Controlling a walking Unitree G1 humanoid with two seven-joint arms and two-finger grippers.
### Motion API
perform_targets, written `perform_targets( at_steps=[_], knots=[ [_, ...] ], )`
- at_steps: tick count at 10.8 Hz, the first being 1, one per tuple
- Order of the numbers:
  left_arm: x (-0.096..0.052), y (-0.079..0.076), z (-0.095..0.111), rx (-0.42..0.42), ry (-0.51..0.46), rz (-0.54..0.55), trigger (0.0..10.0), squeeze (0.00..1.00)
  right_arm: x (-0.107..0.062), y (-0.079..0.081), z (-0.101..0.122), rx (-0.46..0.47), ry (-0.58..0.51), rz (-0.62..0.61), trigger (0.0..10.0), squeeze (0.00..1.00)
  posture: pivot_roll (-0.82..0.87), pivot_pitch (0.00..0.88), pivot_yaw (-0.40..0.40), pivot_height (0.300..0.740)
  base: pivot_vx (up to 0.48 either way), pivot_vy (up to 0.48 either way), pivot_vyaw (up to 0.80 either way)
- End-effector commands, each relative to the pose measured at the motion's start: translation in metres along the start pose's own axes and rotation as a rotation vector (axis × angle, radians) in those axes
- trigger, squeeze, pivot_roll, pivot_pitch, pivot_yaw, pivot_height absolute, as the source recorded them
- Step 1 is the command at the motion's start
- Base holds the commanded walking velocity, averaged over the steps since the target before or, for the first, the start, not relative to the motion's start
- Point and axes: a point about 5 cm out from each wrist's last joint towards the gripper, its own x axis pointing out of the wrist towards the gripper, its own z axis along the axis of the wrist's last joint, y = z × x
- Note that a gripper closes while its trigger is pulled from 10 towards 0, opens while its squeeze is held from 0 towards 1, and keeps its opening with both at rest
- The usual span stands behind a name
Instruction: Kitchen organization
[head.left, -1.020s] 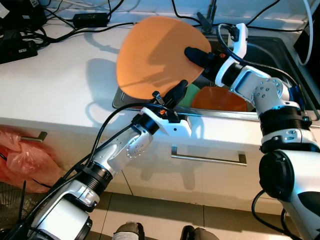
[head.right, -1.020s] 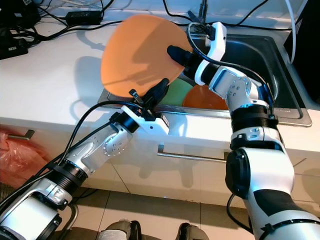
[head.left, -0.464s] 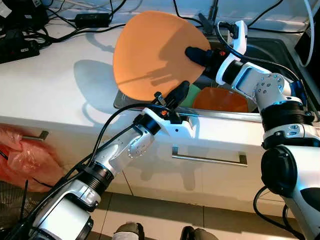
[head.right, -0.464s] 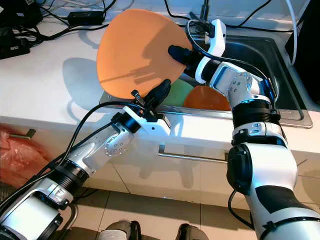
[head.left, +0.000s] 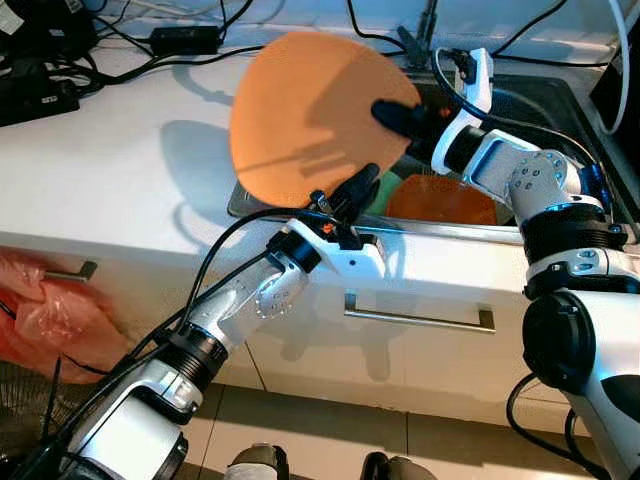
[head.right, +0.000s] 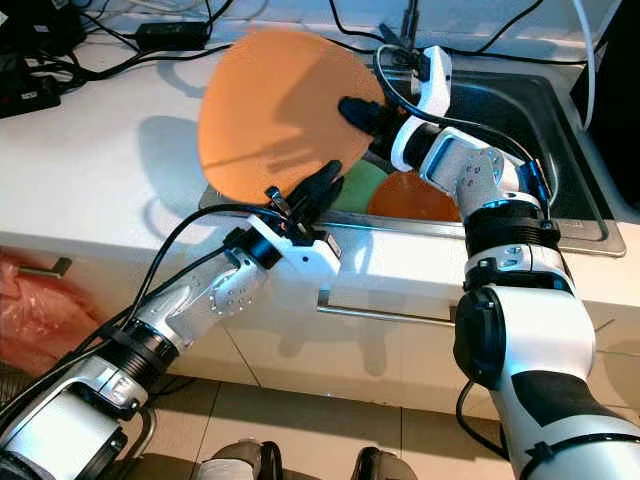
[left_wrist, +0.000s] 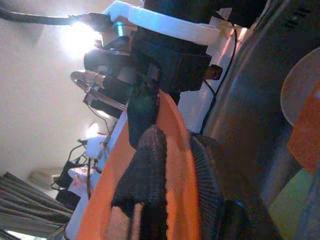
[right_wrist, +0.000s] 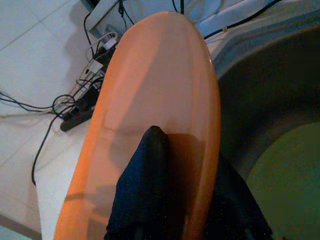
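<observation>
The orange plate (head.left: 310, 115), clamped by both the right gripper (head.left: 395, 112) and left gripper (head.left: 355, 188), has tilted slightly back over the sink (head.left: 560, 100) (a handover seems underway)

One large orange plate (head.left: 310, 110), one orange bowl (head.left: 440, 200), one green dish (head.right: 358, 188), two tools.

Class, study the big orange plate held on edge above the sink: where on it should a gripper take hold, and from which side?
At the rim. The orange plate is thin and broad, so jaws should straddle its edge, one finger on each face. The right gripper comes from the sink side, the left gripper from below at the lower rim.
</observation>
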Motion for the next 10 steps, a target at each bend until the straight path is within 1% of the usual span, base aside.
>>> perform_targets(
  at_steps=[1,3,4,5,7,10],
  knots=[
    [0.010,0.024,0.008,-0.031,-0.068,0.140,10.0,1.00,-0.014,-0.026,-0.016,-0.012,0.065,-0.144,0.0,0.00,0.06,0.103,0.011,0.740,0.000,0.000,0.00],
    [0.010,0.025,0.009,-0.048,-0.081,0.150,10.0,1.00,-0.013,-0.027,-0.018,-0.011,0.063,-0.149,0.0,0.00,0.07,0.103,0.010,0.740,0.000,0.000,0.00],
    [0.011,0.027,0.011,-0.071,-0.094,0.162,10.0,1.00,-0.013,-0.028,-0.017,-0.014,0.054,-0.160,0.0,0.00,0.07,0.103,0.009,0.740,0.000,0.000,0.00],
    [0.012,0.025,0.017,-0.191,-0.118,0.128,10.0,1.00,-0.013,-0.029,-0.013,-0.036,0.017,-0.183,0.0,0.00,0.07,0.103,0.010,0.740,0.000,0.000,0.00],
    [0.014,0.029,0.025,-0.225,-0.154,0.147,10.0,1.00,-0.015,-0.032,-0.007,-0.046,-0.024,-0.221,0.0,0.00,0.07,0.104,0.011,0.740,0.000,0.000,0.00],
    [0.019,0.046,0.027,-0.287,-0.162,0.204,10.0,1.00,-0.022,-0.043,-0.002,-0.058,-0.086,-0.321,0.0,0.00,0.07,0.103,0.011,0.740,0.000,0.000,0.00]
  ],
)
